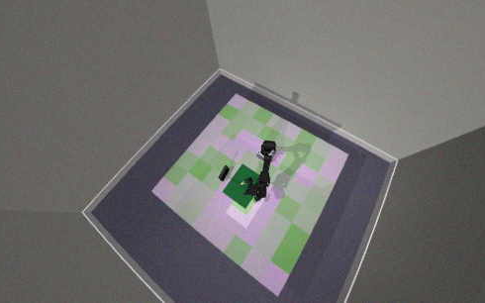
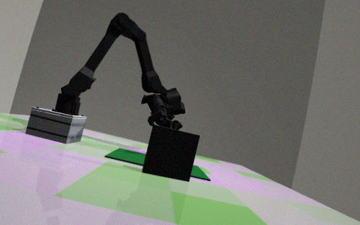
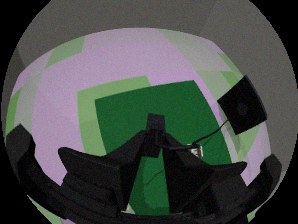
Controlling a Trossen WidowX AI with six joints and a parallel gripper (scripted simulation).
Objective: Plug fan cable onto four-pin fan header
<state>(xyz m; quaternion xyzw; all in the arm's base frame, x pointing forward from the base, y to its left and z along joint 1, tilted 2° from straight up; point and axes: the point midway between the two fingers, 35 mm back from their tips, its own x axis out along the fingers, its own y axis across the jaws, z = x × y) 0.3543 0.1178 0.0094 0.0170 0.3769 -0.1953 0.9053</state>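
Note:
The black plug (image 3: pixel 155 121) is held between the fingertips of my gripper (image 3: pixel 154 135), which is shut on it. In the top view the gripper (image 1: pixel 248 184) is over the board (image 1: pixel 241 172), close beside the small white header (image 1: pixel 242 183). In the wrist view the pale header (image 3: pixel 196 151) stands on the green board (image 3: pixel 175 100), right of the plug and apart from it in the picture. The thin dark cable (image 3: pixel 214 133) runs from the plug past the header to the black fan (image 3: pixel 242 108). In the exterior view the fan hides the fingertips and the plug.
The fan (image 1: pixel 224 172) (image 2: pixel 171 154) stands upright beside the board, as a tall black block. The arm's grey base box (image 2: pixel 48 126) stands to the left in the exterior view. A patchwork floor of green, grey and lilac lies around the board.

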